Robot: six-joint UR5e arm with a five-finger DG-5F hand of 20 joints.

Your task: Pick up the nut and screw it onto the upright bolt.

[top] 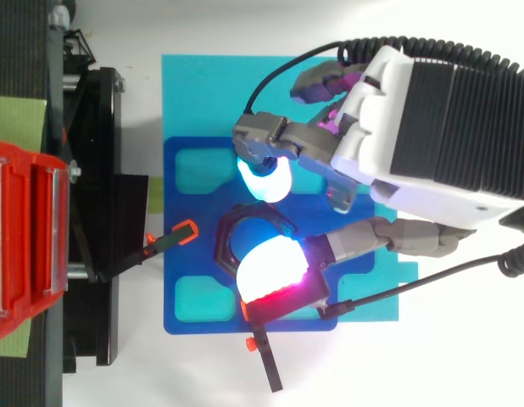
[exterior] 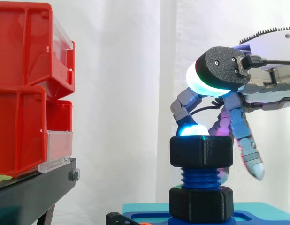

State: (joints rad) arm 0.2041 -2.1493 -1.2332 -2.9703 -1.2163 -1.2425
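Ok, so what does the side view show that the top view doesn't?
Side view gives: the bolt, its blue threads bare between the nut and a black collar below, so the nut's height can be read. Top view gives: the nut's six-sided outline, the plate's teal recesses, and two black orange-tipped clamps pointing at the bolt. Shared: the hand over the nut, the blue plate, the red bins and the black stand.
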